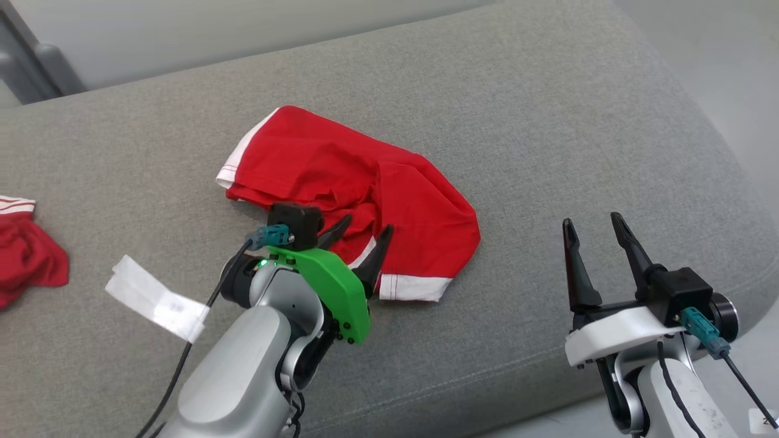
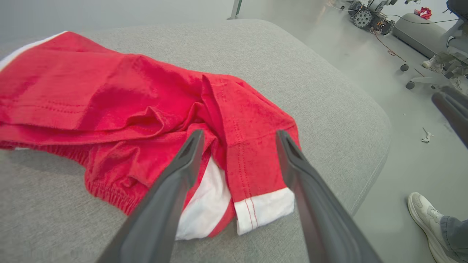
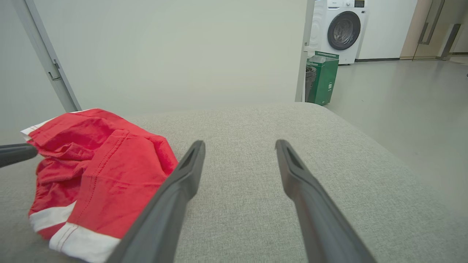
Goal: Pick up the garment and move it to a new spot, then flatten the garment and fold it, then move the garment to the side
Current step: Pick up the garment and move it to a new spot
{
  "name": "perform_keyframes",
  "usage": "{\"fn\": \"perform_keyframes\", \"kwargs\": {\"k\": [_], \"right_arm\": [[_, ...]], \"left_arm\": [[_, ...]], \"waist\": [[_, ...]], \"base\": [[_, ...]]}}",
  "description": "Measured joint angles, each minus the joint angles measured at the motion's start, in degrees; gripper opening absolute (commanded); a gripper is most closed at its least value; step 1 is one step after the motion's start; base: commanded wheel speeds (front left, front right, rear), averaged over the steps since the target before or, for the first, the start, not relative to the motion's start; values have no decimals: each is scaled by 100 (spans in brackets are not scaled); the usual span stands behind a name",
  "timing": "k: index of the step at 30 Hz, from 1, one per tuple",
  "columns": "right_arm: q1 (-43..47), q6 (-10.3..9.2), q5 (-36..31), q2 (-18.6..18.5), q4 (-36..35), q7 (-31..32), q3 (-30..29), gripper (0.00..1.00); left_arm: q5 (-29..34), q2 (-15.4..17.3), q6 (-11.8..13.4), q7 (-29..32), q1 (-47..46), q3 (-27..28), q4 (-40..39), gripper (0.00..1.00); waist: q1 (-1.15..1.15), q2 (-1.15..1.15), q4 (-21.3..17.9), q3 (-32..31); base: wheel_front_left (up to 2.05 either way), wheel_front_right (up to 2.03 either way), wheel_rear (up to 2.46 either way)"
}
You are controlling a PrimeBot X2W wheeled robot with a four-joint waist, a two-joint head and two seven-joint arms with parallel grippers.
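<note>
At the far left edge of the grey fabric cushion [image 1: 548, 121] a second crumpled red cloth with white stripes [image 1: 27, 252] lies partly out of sight. Just to its right, nearer to me, is a white paper strip [image 1: 155, 298], a tag on my left arm's cable, held above the fabric and clear of both cloths.

Next comes the left pincer [image 1: 368, 222], on its green bracket. Its two dark fingers are spread wide and hold nothing. They hang over the near edge of the task's piece, a rumpled red garment with white hems [image 1: 341, 176], which lies about mid-cushion. From the left wrist camera the left pincer [image 2: 240, 133] straddles a stitched red fold of the garment [image 2: 109, 95], with a white cuff lying between and below the fingers. I cannot tell whether the fingertips touch the cloth. The garment is bunched and creased, one white-edged corner at its far left and another white band at its near right.

Well to the right, over bare cushion and apart from the garment, the right pincer [image 1: 591, 219] on a white bracket points away from me, fingers wide apart and empty. Its own camera shows the same spread fingers [image 3: 240, 142], the garment [image 3: 102, 171] off to the left, and across the room a white washing machine [image 3: 342, 29] with a green bin [image 3: 323, 78] before it.

On the floor at the right stands a person's pale shoe [image 2: 424, 215].
</note>
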Motion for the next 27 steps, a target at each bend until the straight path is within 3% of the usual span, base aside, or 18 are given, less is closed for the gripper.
{"fn": "perform_keyframes", "kwargs": {"k": [13,27], "right_arm": [[397,-33,-65,-118,-4,0,-55,100],[654,86,-125,-86,-3,0,205,100]], "left_arm": [[-12,75,363,-864,930,397,-169,100],[283,560,669,-1589,1695,695,-409,100]], "waist": [[0,0,725,-382],[0,0,1312,-819]], "base": [[0,0,0],[0,0,0]]}}
